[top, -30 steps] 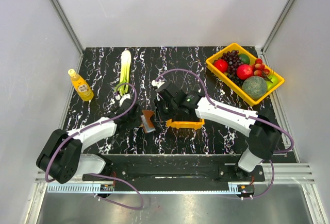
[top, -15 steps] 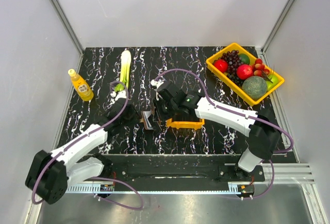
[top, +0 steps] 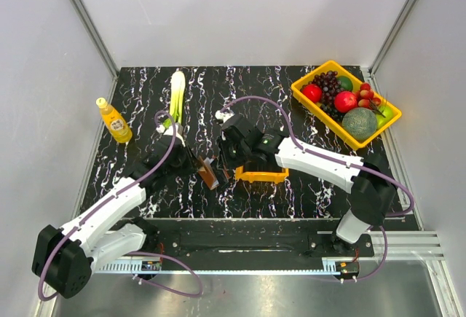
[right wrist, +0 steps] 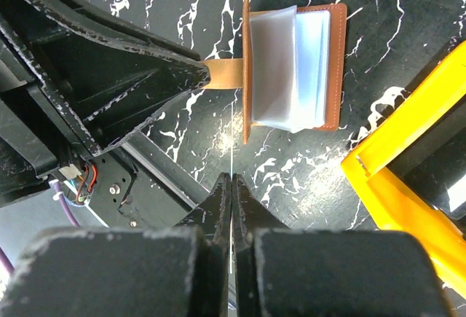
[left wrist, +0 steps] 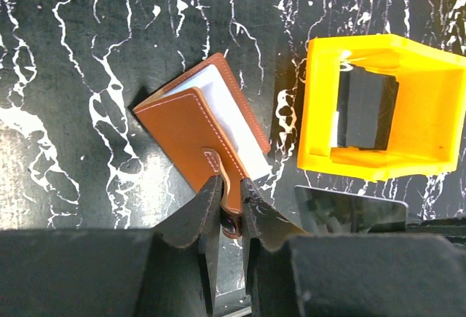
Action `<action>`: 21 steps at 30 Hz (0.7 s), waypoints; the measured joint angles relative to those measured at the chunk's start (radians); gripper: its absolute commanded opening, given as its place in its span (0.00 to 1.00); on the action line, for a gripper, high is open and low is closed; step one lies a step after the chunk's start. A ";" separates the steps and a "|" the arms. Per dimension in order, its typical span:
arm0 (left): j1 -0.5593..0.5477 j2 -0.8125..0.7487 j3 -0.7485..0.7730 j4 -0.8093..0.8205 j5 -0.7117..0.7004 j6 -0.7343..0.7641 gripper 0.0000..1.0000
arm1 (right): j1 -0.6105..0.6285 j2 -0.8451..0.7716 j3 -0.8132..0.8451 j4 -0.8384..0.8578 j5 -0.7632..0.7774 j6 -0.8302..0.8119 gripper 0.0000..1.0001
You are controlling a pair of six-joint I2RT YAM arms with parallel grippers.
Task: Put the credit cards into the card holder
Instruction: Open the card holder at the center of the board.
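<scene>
**Card insertion: holder being steadied, card being presented**

The left gripper [left wrist: 226,186] is pinching the strap [left wrist: 218,167] of the card holder [left wrist: 186,124], which is sitting half open on the table [top: 145,98] between the arms, beside the orange bin [left wrist: 429,113]. The right gripper [right wrist: 231,182] is clamping a credit card [left wrist: 349,211] edge-on, just short of the holder. Judged next move: the card edge is needing alignment with a sleeve mouth. No brand or writing is showing legibly

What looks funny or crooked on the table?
The card holder is crooked and half open, its clear sleeves showing, because the left gripper pinches only its little strap. Nothing looks spilled or broken.
</scene>
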 measured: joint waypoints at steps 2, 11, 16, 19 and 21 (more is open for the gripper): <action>0.000 -0.002 -0.002 -0.013 -0.018 0.003 0.00 | 0.000 0.002 0.000 0.000 0.014 -0.001 0.00; 0.000 -0.057 -0.094 -0.077 -0.082 -0.019 0.00 | -0.012 0.066 0.000 0.015 0.051 -0.010 0.00; 0.000 -0.076 -0.127 -0.163 -0.164 -0.081 0.00 | -0.059 0.096 -0.002 0.016 0.050 -0.018 0.00; 0.000 -0.065 -0.126 -0.213 -0.231 -0.117 0.00 | -0.096 0.095 -0.010 0.045 0.040 -0.024 0.00; 0.000 -0.017 -0.122 -0.235 -0.266 -0.135 0.00 | -0.117 0.095 -0.023 0.064 0.022 -0.028 0.00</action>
